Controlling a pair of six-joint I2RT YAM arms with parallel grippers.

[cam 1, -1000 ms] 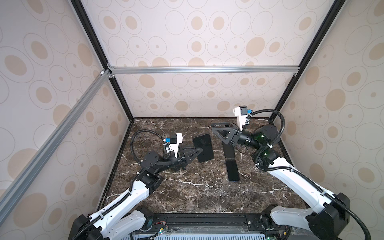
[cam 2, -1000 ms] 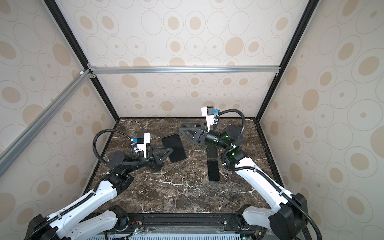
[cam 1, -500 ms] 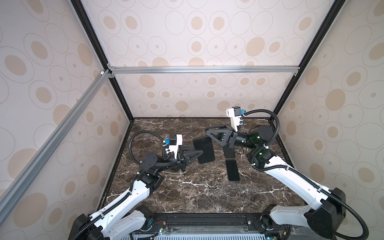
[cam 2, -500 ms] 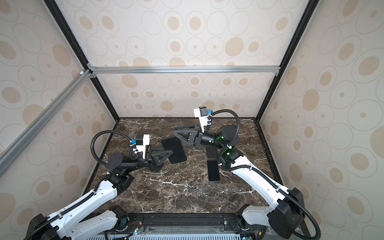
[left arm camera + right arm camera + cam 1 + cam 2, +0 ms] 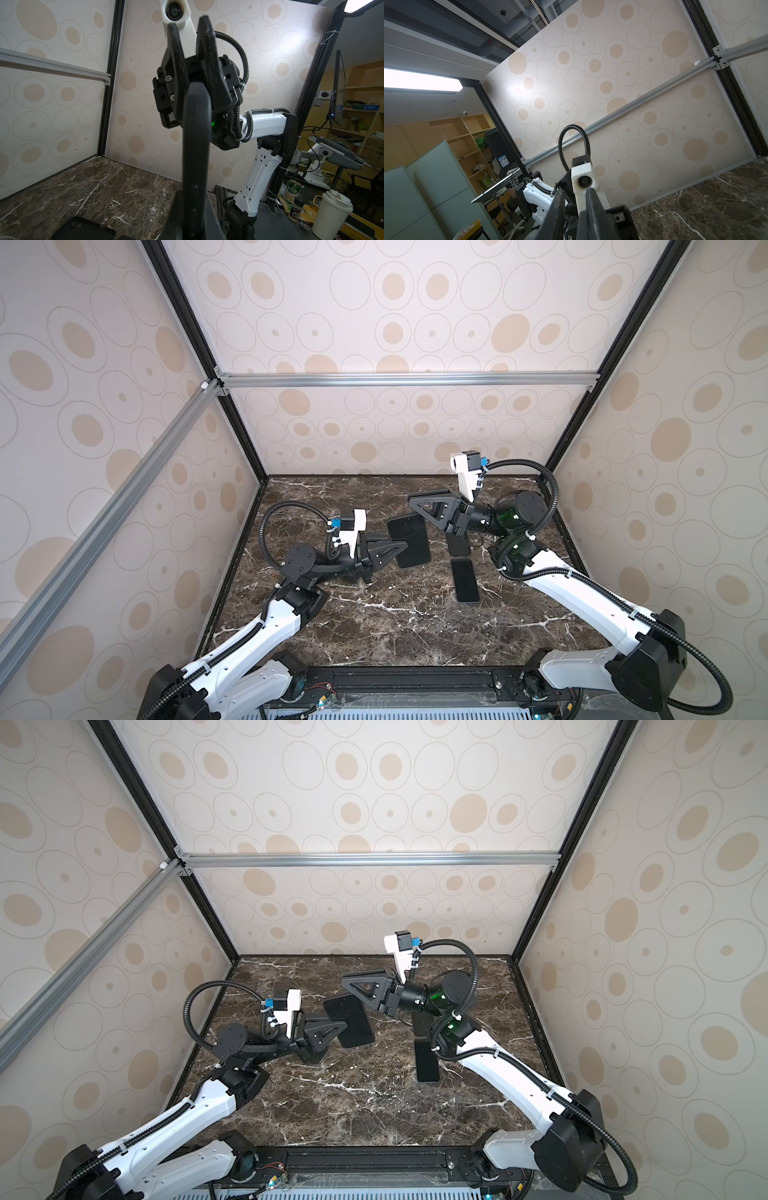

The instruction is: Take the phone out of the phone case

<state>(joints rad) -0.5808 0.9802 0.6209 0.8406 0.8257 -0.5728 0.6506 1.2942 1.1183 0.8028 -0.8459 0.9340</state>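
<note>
**Phone case lifted clear, phone not yet out**

The table (image 5: 374, 635) is a hard, glossy slab of dark stone veined in white. Above it, off the surface, the left pincer (image 5: 405, 545) pinches one long side of the phone case (image 5: 415, 539), a matte black, round-cornered slab that sits tilted in both top views. No separate edge shows on it, so I judge the phone is still seated inside: the lift is done and the whole peeling-out is left. The right pincer (image 5: 410, 499) hangs at the case's far upper corner, its ribbed black jaws a narrow slit apart with nothing seen between them. Whether they touch the case I cannot tell. A loose, glossy handset (image 5: 464, 580) lies flat on the table, apart from the case.
</note>
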